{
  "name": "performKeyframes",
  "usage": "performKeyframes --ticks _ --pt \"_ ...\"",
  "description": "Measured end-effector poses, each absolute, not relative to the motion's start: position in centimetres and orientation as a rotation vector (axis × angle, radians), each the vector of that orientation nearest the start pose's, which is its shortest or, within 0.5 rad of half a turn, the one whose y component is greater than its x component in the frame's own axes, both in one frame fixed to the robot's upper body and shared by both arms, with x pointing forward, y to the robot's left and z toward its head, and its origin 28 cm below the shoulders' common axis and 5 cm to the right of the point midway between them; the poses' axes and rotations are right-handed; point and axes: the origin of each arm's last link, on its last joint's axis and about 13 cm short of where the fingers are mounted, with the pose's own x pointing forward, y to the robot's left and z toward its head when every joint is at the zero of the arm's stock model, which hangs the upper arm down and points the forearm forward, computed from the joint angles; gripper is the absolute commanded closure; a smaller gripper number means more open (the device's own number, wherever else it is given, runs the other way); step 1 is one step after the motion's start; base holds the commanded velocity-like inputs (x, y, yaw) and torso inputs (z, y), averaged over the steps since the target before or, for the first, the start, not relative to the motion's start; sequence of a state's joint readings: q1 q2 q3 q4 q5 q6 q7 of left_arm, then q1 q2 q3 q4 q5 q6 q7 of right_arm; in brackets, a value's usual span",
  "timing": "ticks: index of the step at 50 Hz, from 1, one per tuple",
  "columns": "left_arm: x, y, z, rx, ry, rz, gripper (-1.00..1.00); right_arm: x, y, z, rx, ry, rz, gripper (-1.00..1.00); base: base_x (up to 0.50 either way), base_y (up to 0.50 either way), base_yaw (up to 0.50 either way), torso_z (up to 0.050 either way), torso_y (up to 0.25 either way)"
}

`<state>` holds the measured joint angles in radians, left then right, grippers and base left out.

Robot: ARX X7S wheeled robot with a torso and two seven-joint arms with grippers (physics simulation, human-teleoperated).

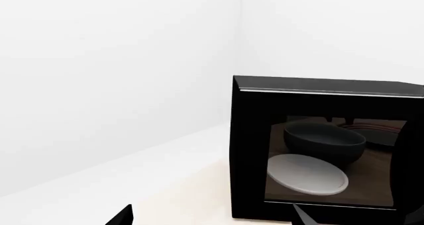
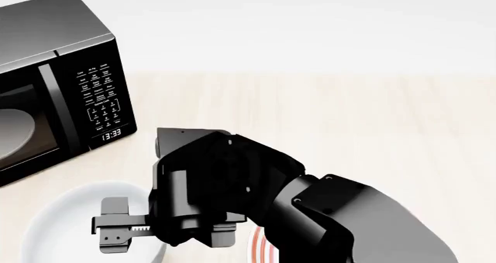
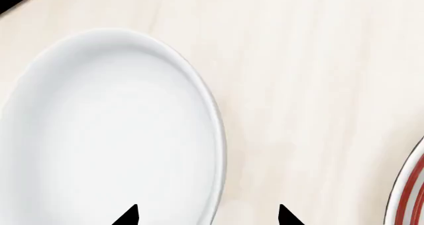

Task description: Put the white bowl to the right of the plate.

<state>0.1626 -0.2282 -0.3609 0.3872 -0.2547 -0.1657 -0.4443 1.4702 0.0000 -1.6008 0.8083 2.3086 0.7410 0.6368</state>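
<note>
Right end effector (image 3: 208,216) hovering over rim of white bowl (image 3: 112,135), fingertips apart, one either side; plate (image 3: 407,195) nearby on bench (image 3: 298,61). Left end effector open and empty.

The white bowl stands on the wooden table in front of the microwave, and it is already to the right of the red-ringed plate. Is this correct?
Not quite. The white bowl is still to the left of the plate, as the head view shows. The rest holds: it stands on the wooden table in front of the microwave.
</note>
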Motion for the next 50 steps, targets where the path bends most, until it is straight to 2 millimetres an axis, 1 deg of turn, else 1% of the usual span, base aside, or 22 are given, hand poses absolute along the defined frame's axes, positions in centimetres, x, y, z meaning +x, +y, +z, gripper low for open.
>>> performKeyframes --ticks 17,37,50 --pt "16.6 31.2 7.5 0.017 -0.143 0.688 -1.00 33.7 3.7 17.7 0.089 1.120 0.355 -1.00 0.00 0.00 0.00 0.000 0.000" --pt "16.6 31.0 7.5 0.023 -0.146 0.672 -1.00 33.7 3.7 16.5 0.152 1.115 0.399 -1.00 0.00 0.00 0.00 0.000 0.000" --pt "16.5 30.9 7.6 0.028 -0.150 0.664 -1.00 33.8 3.3 15.5 0.176 1.130 0.402 -1.00 0.00 0.00 0.00 0.000 0.000"
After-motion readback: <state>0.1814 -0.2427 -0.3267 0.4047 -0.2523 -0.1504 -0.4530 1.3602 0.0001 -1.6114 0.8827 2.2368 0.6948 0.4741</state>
